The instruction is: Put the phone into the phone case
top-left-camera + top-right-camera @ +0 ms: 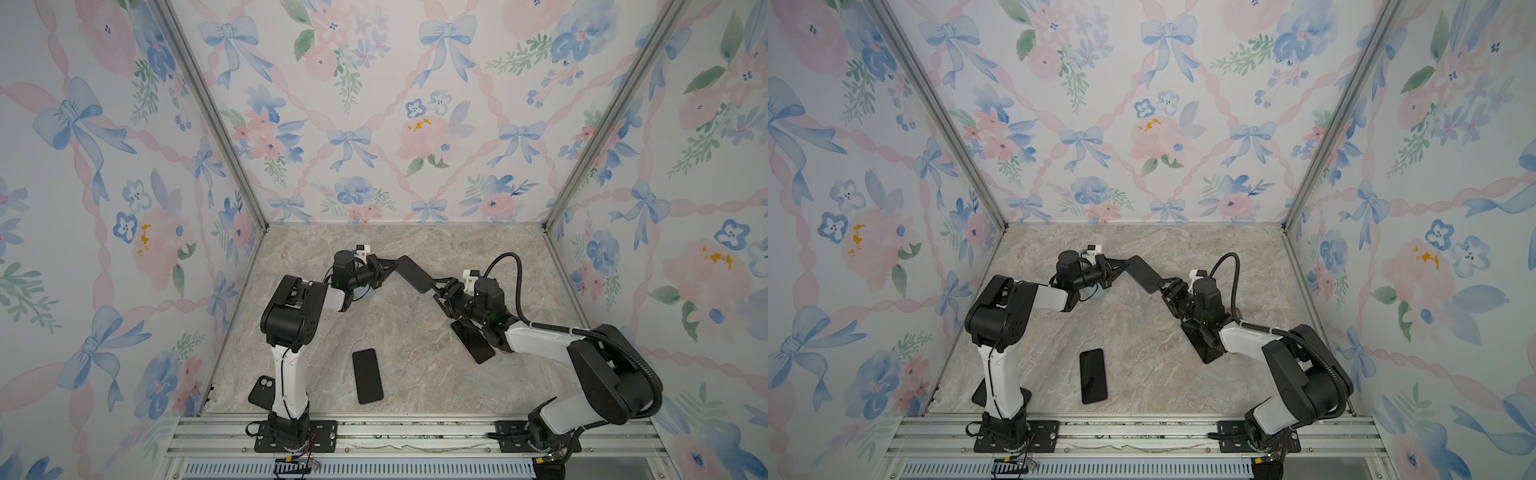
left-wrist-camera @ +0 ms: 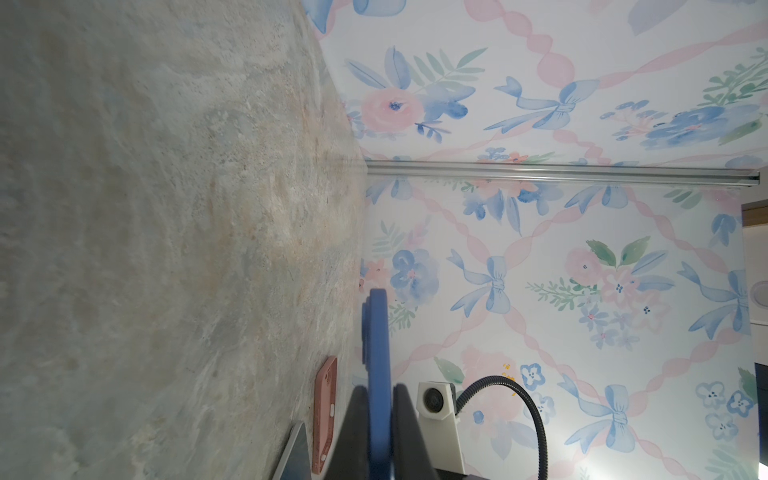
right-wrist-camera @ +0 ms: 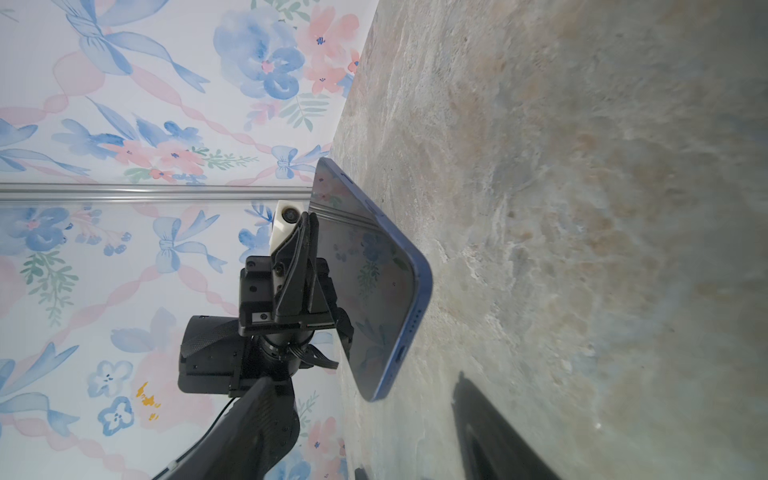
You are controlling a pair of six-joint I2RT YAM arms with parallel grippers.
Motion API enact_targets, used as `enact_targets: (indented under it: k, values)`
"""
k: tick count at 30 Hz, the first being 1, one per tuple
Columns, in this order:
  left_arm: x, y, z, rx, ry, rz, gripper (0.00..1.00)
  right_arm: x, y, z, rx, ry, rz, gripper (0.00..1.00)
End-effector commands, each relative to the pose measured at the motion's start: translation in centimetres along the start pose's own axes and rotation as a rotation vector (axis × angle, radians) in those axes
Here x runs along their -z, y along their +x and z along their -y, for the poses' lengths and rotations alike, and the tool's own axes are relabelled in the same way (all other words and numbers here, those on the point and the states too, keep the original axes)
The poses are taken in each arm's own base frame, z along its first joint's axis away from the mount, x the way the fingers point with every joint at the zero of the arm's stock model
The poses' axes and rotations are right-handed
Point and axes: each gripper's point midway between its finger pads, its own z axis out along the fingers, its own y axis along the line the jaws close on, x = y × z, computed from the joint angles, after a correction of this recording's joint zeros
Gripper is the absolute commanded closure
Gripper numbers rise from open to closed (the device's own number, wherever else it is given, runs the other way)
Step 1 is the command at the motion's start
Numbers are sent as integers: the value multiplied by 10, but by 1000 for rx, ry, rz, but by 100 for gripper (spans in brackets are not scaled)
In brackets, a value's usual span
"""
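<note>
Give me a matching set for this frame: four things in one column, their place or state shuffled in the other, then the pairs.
Things:
1. blue phone
2. black phone
3. pink case
4. left gripper

Place or state:
A. lying flat on the table, screen up, middle front
B. shut on one end of a phone
C. held up off the table
D. by the table's edge, seen in the left wrist view

Pairs: 1-C, 2-A, 3-D, 4-B

Blue phone [image 1: 413, 274] between left pincer [image 1: 388, 266] and right pincer [image 1: 436, 289]
</note>
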Motion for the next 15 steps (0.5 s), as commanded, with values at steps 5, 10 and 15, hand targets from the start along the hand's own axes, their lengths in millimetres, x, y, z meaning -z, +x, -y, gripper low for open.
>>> enact_targets:
  k: [5, 10, 15]
  values:
    - [1, 8, 43, -31, 114, -3, 100, -9, -15, -13, -57, -105, 23, 43]
    - [2, 9, 48, -32, 125, -4, 100, -8, -23, -14, -49, -97, 43, 49]
    - [2, 12, 48, -23, 135, -9, 100, -9, -25, -15, -44, -95, 48, 55]
